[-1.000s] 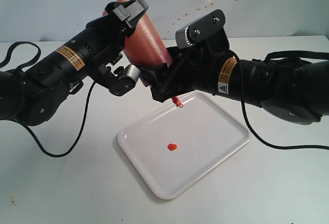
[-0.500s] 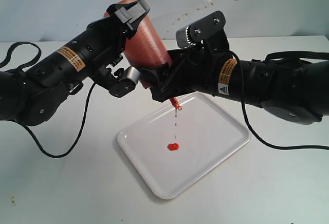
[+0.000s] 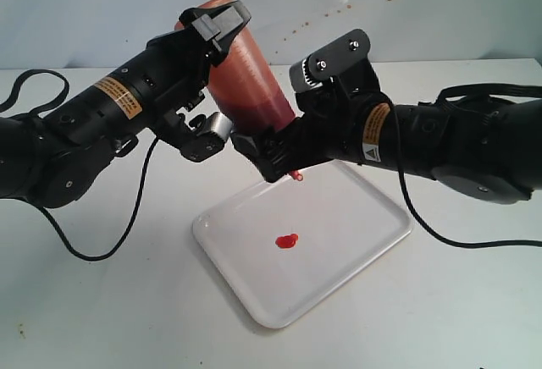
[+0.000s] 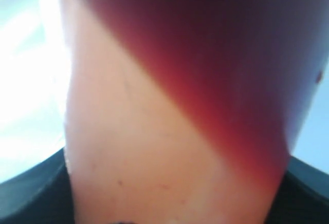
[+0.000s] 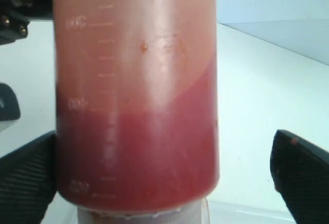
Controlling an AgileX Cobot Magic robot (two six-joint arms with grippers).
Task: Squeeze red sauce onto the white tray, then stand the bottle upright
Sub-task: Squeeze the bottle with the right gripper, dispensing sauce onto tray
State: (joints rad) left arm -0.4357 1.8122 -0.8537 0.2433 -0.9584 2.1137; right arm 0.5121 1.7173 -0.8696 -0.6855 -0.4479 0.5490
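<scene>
Bottle [image 3: 246, 77] hangs tilted over the worktop [image 3: 102, 318] and the white tray [image 3: 356, 238], base toward eleven o'clock, nozzle [image 3: 295, 173] toward five. My left hand [image 3: 212, 73] pinches its upper end. My right hand [image 5: 164, 178] stands spread around the lower end, one pad [image 5: 303, 167] clear of the wall. Red sauce [image 3: 286, 240] sits as a blob just nine o'clock of tray centre. Swung upright quickly, the nozzle may fling drips onto the worktop. Held by one hand, the bottle could slip.
</scene>
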